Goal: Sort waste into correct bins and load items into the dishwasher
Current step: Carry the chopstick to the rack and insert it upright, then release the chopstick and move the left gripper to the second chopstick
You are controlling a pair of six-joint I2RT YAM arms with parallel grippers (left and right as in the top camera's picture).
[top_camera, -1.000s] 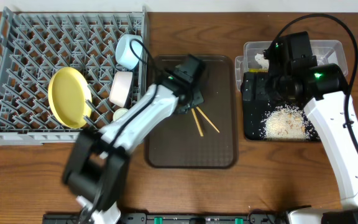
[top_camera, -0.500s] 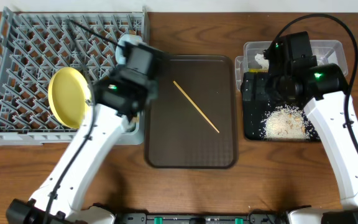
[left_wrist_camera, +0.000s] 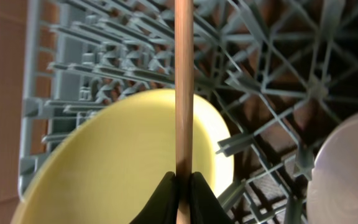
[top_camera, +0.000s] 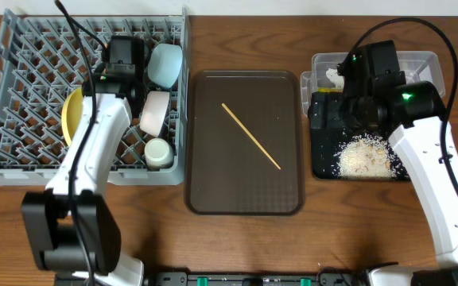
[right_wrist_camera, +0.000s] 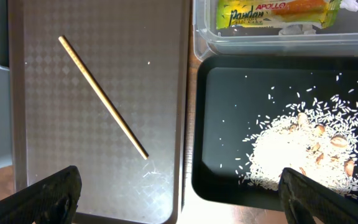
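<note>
While my left hand point(left_wrist_camera: 184, 186) pinches one chopstick point(left_wrist_camera: 184, 81) over the dish rack point(top_camera: 22, 95), the other chopstick point(top_camera: 250, 136) lies on the brown tray point(top_camera: 205, 191).
Light, stiff and smooth, the stick may pivot, so I clamp squarely across its shaft, above the yellow plate point(top_camera: 74, 119). At the tabletop's far-left corner, the rack also holds a light-blue bowl point(top_camera: 165, 63), white bowl point(top_camera: 156, 113) and small cup point(top_camera: 158, 152). By the right edge, the clear tub point(top_camera: 420, 63) holds wrapper point(right_wrist_camera: 272, 15) and tissue point(top_camera: 334, 77), the black tray point(right_wrist_camera: 229, 124) holds rice point(right_wrist_camera: 297, 149). My right hand point(right_wrist_camera: 182, 196) hangs wide open above them.
</note>
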